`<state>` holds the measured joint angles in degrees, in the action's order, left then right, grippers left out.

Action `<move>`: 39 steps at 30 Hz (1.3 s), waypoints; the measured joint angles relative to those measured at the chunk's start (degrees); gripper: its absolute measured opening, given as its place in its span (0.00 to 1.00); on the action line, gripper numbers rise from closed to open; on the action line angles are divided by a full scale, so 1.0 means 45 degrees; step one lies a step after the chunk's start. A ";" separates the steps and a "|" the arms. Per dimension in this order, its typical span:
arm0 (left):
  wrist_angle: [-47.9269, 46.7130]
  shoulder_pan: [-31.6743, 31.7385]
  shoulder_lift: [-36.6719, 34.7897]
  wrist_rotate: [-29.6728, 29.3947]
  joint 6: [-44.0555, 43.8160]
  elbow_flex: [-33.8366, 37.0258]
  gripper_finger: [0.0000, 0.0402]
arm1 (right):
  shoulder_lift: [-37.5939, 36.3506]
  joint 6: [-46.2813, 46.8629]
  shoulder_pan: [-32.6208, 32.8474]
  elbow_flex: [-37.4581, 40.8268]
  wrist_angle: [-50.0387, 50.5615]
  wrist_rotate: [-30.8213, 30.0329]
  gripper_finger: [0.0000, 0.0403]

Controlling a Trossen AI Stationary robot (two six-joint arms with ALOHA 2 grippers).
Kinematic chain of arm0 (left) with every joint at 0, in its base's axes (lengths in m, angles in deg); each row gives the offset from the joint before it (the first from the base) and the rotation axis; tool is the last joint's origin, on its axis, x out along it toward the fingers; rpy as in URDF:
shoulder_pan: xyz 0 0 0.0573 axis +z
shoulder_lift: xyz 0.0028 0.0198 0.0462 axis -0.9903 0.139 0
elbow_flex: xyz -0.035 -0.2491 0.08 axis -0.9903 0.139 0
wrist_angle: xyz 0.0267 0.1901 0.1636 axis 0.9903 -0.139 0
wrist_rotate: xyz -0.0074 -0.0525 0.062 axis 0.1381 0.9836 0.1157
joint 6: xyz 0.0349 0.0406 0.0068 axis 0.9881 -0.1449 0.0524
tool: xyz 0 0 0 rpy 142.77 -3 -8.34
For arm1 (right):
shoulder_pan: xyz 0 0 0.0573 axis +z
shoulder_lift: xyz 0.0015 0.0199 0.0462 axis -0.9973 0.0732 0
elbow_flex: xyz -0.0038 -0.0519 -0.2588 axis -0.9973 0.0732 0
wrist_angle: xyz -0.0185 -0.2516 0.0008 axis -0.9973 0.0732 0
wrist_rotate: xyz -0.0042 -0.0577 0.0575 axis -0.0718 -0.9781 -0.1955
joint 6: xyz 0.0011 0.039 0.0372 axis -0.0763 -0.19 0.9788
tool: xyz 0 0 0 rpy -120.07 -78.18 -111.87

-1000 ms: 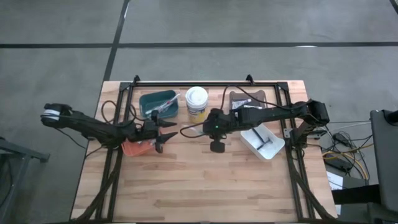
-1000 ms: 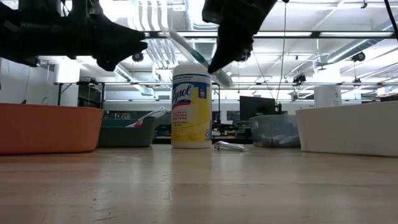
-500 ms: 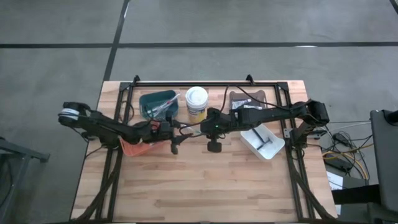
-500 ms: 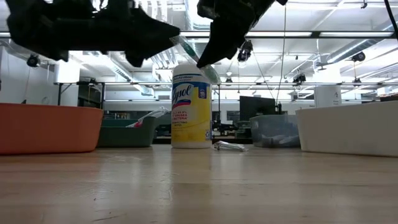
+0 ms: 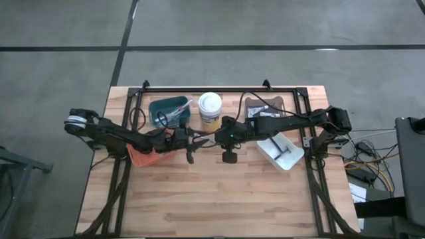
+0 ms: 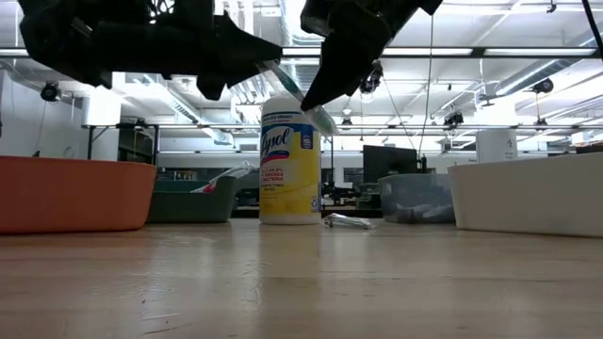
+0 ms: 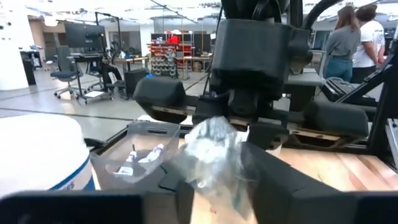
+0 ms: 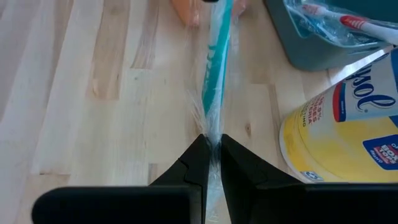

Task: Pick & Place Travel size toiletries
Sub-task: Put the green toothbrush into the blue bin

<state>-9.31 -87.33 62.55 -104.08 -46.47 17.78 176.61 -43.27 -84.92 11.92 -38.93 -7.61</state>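
A teal toothbrush (image 8: 217, 68) in a clear wrapper hangs in the air above mid-table, in front of the yellow-labelled white tub (image 5: 210, 109). My right gripper (image 5: 218, 138) is shut on its end toward the table's right. My left gripper (image 5: 190, 143) reaches in level from the table's left. Its fingers stand apart on either side of the crinkled other end of the wrapper (image 7: 208, 155). In the low view the toothbrush (image 6: 297, 94) slants between the two dark grippers. My left gripper has the wrapper's crinkled end (image 7: 214, 146) between its two fingers, coming level from the table's left; I cannot tell whether the fingers touch it. My right gripper pinches the flat tail of the clear wrapper (image 8: 212, 132) between its two fingertips, slanting down from the table's right. The toothbrush runs straight on beyond the fingers, along their line. It is lifted clear of the table.
A teal bin (image 5: 169, 109) with wrapped toothbrushes stands at the far left, an orange bin (image 5: 141, 158) under my left arm. A clear bin (image 5: 265, 106) with small tubes and a white bin (image 5: 280, 151) stand at the right. People (image 7: 354, 37) stand beyond the table.
My left gripper has gone toward the table's right, from over the orange bin up to the toothbrush's free end, and its fingers have drawn closer together around it. The toothbrush stays lifted in my right gripper.
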 joint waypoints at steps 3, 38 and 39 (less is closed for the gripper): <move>-0.0108 -0.0005 -0.0140 0.0006 -0.0101 0.0163 0.22 | 0.0000 0.0000 0.0000 0.0000 -0.0090 -0.0002 0.07; -0.2860 0.0267 -0.9345 -0.6045 -0.0425 0.5396 0.08 | 0.0000 -0.0427 0.0024 0.0000 -0.0148 -0.1115 0.37; -0.3181 0.0267 -0.9553 -0.6509 -0.0422 0.5411 0.08 | 0.0000 -0.0427 0.0024 0.0000 -0.0146 -0.1118 0.37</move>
<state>-23.62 -86.13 19.56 -133.37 -48.37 42.13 176.61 -45.19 -84.81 11.92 -39.59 -12.65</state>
